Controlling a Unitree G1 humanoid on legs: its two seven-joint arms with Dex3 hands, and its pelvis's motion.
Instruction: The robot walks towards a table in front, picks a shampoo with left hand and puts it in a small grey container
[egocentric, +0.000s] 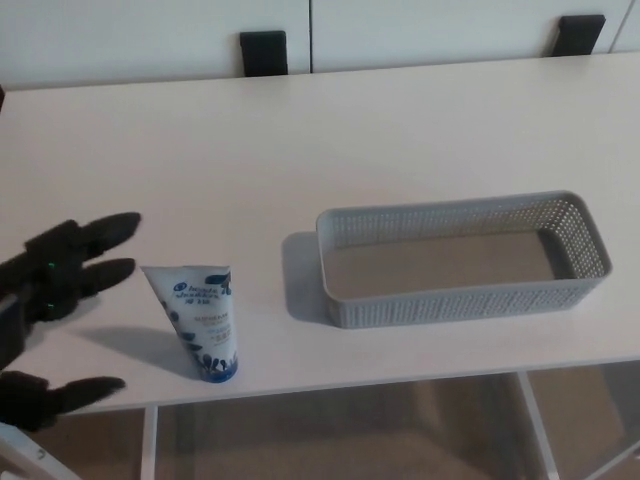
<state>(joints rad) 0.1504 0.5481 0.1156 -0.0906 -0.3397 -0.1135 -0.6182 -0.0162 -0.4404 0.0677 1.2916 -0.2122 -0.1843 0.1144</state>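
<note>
The tube (200, 320) stands upright on its cap near the front edge of the white tabletop (300, 150), wide crimped end up. Its label is blue and white; only the brand name is large enough to read.

The left hand (35, 295) hangs at 9 o'clock from the tube, near it but not touching. Its fingers (105, 232) are spread apart and hold nothing. Both point toward 3 o'clock, and the thumb (85, 388) lies lower, over the front edge.

The grey basket (450, 298) sits at 3 o'clock from the tube, a clear gap of bare tabletop between them. It is long, shallow and perforated, its long side running 9 to 3, and its floor looks solid.

At 12 o'clock, beyond the far edge, two black fittings on the white panels sit well apart.
</note>
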